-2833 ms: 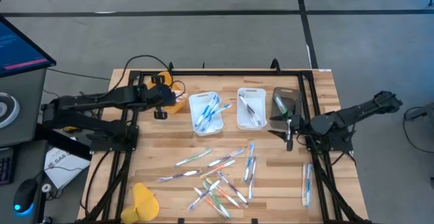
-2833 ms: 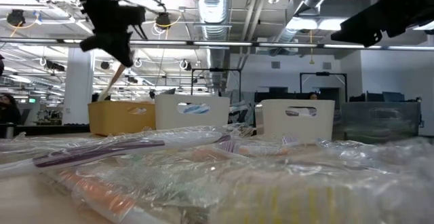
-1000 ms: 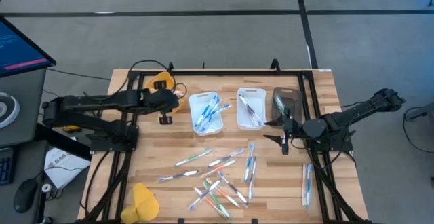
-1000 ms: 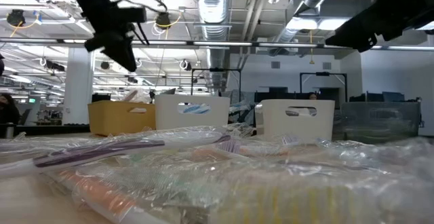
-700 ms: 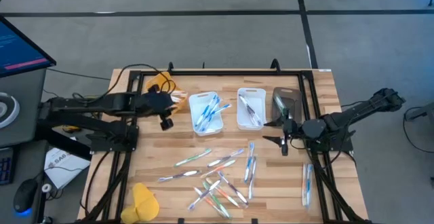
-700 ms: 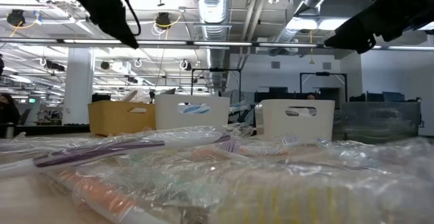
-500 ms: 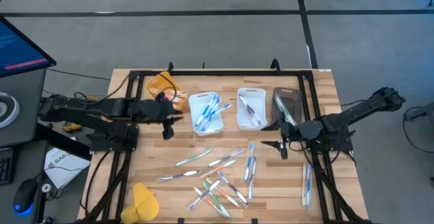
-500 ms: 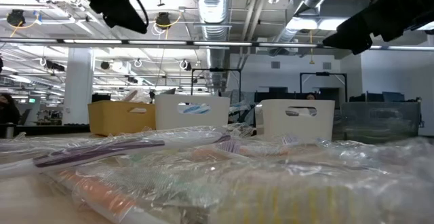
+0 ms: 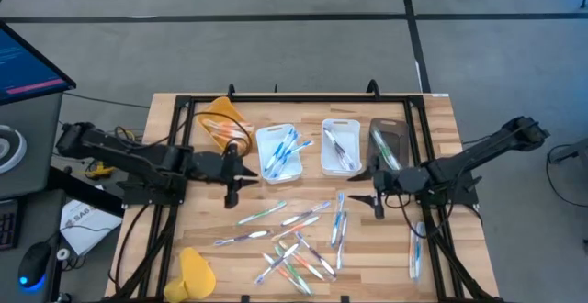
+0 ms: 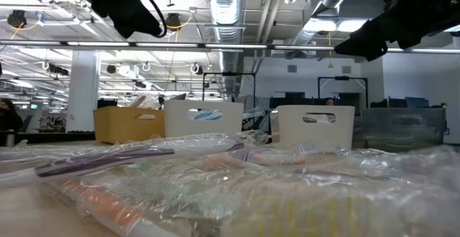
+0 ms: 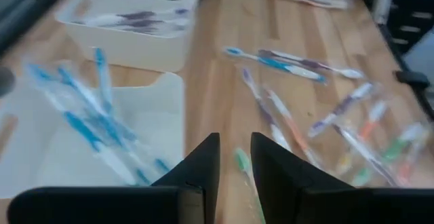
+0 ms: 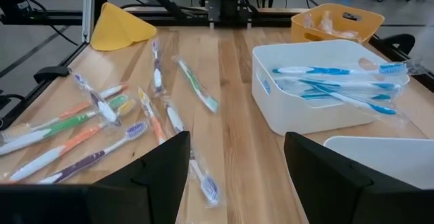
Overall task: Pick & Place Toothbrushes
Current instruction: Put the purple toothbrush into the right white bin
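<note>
Wooden tabletop (image 9: 432, 119) carries loose toothbrushes (image 9: 294, 239) scattered across its near middle; more lie in the white tray (image 9: 278, 151) and its neighbour tray (image 9: 340, 145); the left gripper (image 9: 230, 189) hangs just beside the white tray's near corner, fingers narrowly parted, holding nothing; the right gripper (image 9: 376, 203) hovers beyond the pile's right edge, jaws spread wide and empty.

The right gripper (image 12: 234, 176) has its fingers spread wide and empty above the table (image 12: 237, 102). Wrapped toothbrushes (image 12: 115, 125) lie scattered on the wood; blue ones fill a white tray (image 12: 298, 119), with a yellow tray (image 12: 332, 22) beyond
</note>
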{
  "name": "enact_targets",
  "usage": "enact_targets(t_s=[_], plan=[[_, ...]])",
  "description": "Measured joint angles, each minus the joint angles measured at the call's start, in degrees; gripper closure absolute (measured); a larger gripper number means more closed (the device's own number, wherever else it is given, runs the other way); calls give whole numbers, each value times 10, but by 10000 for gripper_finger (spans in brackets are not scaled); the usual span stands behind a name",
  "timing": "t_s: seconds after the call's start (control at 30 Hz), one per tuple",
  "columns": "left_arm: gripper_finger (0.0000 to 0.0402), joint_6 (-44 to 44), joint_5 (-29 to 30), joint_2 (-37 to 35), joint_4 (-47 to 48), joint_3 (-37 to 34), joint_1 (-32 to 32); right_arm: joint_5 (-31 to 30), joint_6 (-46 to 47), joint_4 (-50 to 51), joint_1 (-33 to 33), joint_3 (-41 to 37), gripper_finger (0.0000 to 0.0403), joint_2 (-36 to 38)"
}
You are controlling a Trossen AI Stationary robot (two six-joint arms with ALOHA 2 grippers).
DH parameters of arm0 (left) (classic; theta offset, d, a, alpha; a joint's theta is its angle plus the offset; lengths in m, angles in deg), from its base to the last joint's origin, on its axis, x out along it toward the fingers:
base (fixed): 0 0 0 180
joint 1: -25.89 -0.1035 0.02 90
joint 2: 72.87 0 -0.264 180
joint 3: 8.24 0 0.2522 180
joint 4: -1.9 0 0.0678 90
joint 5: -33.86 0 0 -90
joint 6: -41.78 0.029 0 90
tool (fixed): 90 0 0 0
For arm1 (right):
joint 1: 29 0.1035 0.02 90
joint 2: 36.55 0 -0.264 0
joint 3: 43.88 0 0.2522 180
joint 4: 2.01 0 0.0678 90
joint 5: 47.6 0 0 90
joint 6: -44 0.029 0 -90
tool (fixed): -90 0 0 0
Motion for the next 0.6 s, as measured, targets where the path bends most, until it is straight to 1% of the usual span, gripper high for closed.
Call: enact_targets(t_s=[0.07, 0.2, 0.37, 0.47, 0.6], plan=[[325, 12, -13, 1, -1, -1, 1, 0, 0, -5, 0, 0, 168, -5], [325, 67, -15, 1, -8, -1, 1, 0, 0, -9, 0, 0, 168, -14], [317, 72, -33, 1, -14, -1, 0, 0, 0, -10, 0, 0, 168, -17], [299, 68, -33, 1, -16, -1, 0, 0, 0, -11, 0, 0, 168, -17], [259, 67, -33, 1, -18, -1, 0, 0, 0, -11, 0, 0, 168, -17]])
